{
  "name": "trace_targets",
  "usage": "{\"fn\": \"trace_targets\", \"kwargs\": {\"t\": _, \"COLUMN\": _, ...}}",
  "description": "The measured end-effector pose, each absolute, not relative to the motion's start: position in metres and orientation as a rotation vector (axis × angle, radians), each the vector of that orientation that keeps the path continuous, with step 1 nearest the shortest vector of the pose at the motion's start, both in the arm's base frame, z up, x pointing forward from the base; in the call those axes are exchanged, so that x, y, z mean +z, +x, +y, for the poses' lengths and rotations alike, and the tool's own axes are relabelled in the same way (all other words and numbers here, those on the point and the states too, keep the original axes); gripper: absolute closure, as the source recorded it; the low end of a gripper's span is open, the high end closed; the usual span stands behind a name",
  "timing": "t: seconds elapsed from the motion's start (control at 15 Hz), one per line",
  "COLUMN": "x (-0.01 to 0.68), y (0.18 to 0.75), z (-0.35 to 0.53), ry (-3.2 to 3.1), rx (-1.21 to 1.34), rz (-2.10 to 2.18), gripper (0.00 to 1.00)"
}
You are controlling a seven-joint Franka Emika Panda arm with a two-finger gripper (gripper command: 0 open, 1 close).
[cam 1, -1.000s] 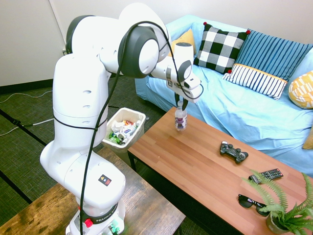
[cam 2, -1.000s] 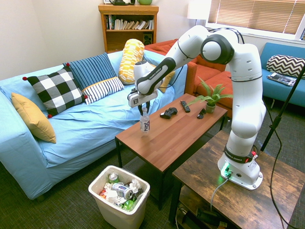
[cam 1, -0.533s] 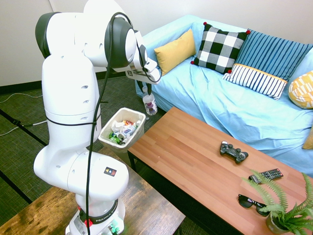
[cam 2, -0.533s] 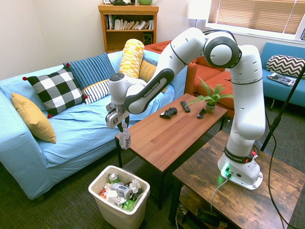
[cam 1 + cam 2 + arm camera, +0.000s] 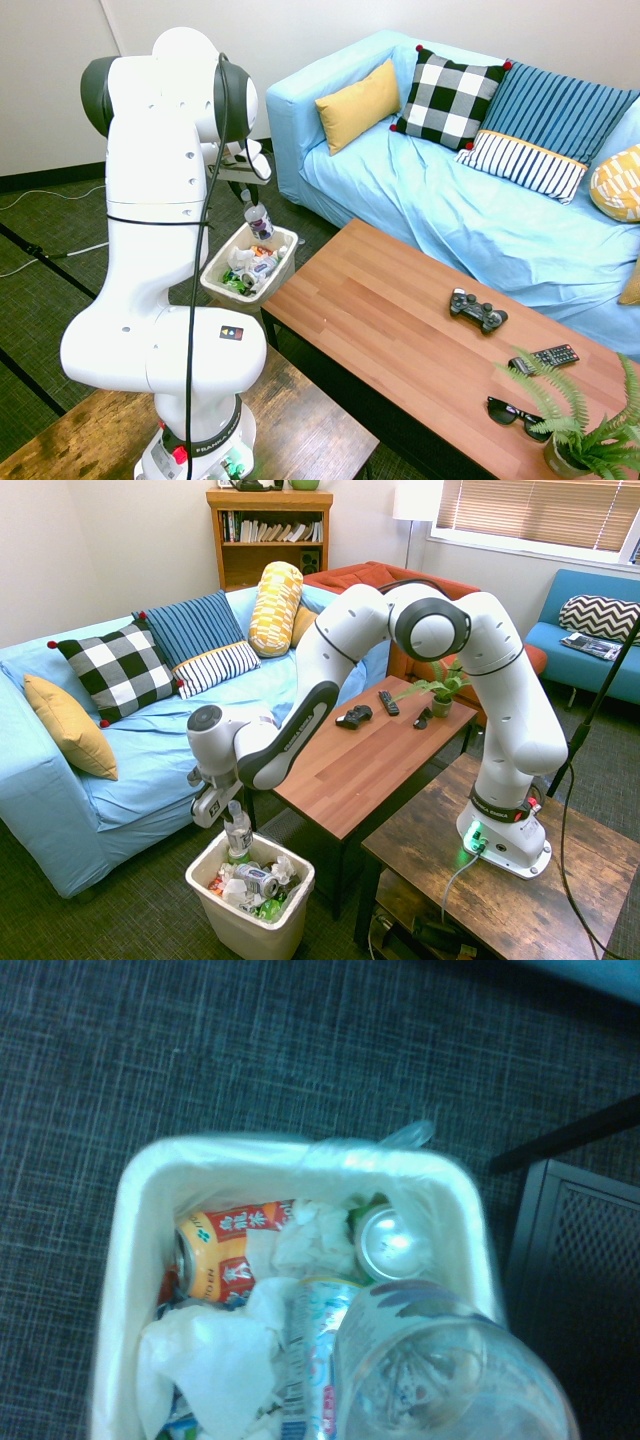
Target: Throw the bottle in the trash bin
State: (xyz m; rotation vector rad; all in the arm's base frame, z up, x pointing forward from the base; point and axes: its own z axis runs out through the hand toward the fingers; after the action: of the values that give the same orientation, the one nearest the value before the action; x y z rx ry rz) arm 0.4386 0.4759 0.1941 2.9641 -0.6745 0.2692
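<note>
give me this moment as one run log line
phase: carry | end effector: shut on bottle | bottle: hanging over bin, not released | bin: cans and paper inside | next: release, likely

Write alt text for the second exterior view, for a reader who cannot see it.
A white robot arm reaches down from a wooden side table and holds a small clear bottle in its shut gripper just above an open white trash bin full of cans and wrappers. Behind stand a wooden coffee table and a blue sofa with cushions.
</note>
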Motion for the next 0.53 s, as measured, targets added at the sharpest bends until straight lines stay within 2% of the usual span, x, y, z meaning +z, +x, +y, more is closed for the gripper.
{"fn": "trace_targets", "kwargs": {"t": 0.13, "x": 0.171, "y": 0.434, "z": 0.492, "ry": 2.972, "rx": 0.289, "rz": -0.644, "gripper": 1.0}}
{"fn": "trace_targets", "kwargs": {"t": 0.2, "x": 0.163, "y": 0.435, "z": 0.497, "ry": 2.975, "rx": 0.3, "rz": -0.635, "gripper": 0.0}}
{"fn": "trace_targets", "kwargs": {"t": 0.53, "x": 0.133, "y": 0.437, "z": 0.503, "ry": 2.954, "rx": 0.334, "rz": -0.618, "gripper": 0.0}}
